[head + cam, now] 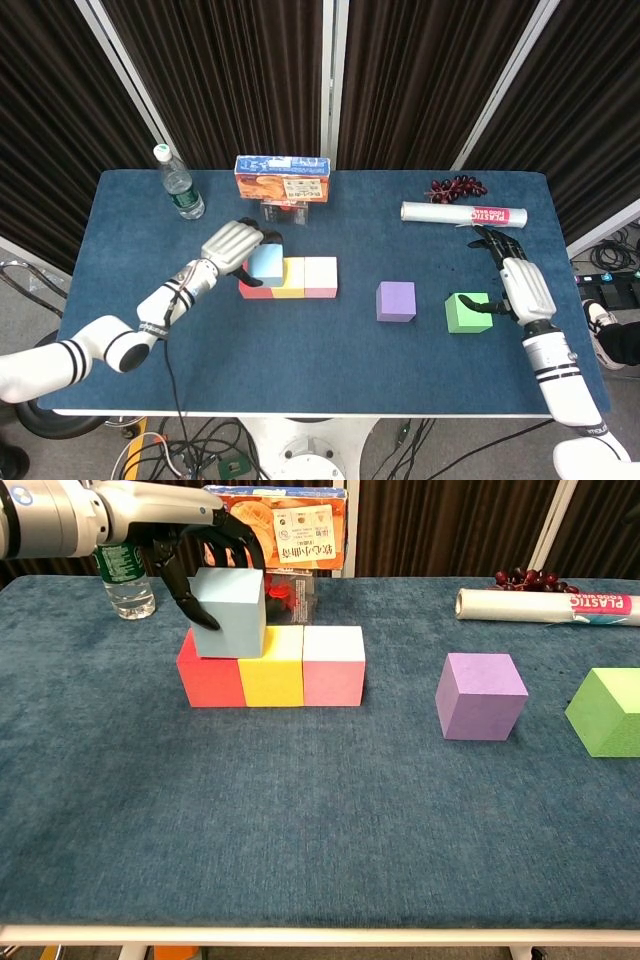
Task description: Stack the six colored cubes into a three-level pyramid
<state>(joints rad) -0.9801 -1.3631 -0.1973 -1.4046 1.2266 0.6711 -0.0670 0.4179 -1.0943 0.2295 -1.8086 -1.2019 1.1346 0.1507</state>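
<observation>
A row of red [208, 678], yellow [273, 672] and pink [334, 666] cubes sits left of centre on the blue table. My left hand [232, 246] grips a light blue cube [230, 612] that sits over the seam between red and yellow. The purple cube [395, 301] stands alone to the right. Further right lies the green cube [466, 312], with my right hand [515, 285] beside it, thumb above its top right edge, fingers stretched out in the air above the table.
An orange snack box [283, 179] stands behind the row with a small clear box [291, 592] before it. A water bottle [178, 184] is at back left. A roll of plastic wrap [463, 213] and dark grapes [456, 187] lie back right.
</observation>
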